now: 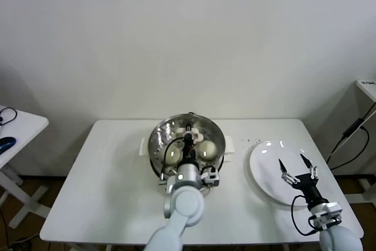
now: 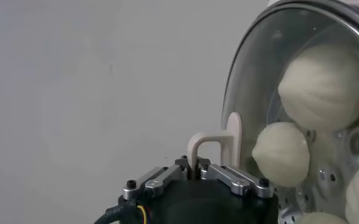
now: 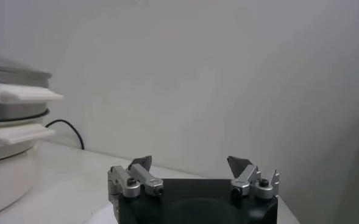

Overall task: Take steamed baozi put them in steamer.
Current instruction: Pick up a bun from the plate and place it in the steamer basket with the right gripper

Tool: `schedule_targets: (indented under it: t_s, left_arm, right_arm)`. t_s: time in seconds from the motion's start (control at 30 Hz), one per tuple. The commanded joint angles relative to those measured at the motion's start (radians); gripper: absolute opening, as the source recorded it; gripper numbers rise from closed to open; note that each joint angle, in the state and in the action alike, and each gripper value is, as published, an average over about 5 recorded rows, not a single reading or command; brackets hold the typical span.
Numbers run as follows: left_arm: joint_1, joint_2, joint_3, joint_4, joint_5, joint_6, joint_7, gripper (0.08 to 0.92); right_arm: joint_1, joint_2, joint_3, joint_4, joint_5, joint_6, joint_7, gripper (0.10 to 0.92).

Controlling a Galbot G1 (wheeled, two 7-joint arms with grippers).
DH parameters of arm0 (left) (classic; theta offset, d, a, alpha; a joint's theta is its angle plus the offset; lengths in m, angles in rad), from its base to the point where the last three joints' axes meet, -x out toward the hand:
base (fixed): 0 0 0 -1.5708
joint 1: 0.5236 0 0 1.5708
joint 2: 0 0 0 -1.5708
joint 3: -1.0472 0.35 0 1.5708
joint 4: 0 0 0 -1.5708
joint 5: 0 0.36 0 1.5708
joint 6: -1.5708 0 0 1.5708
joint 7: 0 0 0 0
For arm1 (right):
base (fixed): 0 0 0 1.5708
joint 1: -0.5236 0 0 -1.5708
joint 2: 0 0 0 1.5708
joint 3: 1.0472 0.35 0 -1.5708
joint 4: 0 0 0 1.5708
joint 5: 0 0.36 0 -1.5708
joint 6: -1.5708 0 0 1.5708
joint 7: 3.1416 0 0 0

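Note:
The steamer (image 1: 155,138) stands at the middle back of the white table, and its steel pot and cream base (image 3: 2,164) also show in the right wrist view. Several cream-white baozi (image 1: 207,150) (image 2: 325,85) lie on its perforated floor, seen through the glass lid (image 2: 258,79) over its mouth. My left gripper (image 1: 188,141) (image 2: 196,163) is above the steamer, shut on the lid's cream handle (image 2: 219,141). My right gripper (image 1: 294,164) (image 3: 190,163) hangs open over the white plate (image 1: 264,163), holding nothing.
The plate lies on the table's (image 1: 106,192) right side, near the front right edge. A second white table (image 1: 23,124) with a blue object stands to the far left. A black cable (image 1: 352,139) and a white shelf corner (image 1: 367,86) are at the far right.

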Motion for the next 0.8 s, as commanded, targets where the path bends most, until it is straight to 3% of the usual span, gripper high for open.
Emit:
schedule_targets:
  t_s: [0.03, 0.6, 0.8]
  left_arm:
    - [0.003, -0.034, 0.0, 0.0, 0.0, -0.004, 0.001, 0.151]
    - [0.0, -0.029, 0.005, -0.011, -0.006, -0.005, -0.003, 0.154]
    - [-0.001, -0.02, 0.015, -0.056, -0.003, -0.013, 0.009, 0.277]
  right_arm:
    - [0.002, 0.0, 0.002, 0.0, 0.0, 0.001, -0.001, 0.823]
    - [0.012, 0.008, 0.006, -0.002, -0.005, 0.0, -0.002, 0.823]
    - [0.012, 0.005, 0.008, -0.006, -0.006, 0.001, -0.003, 0.823]
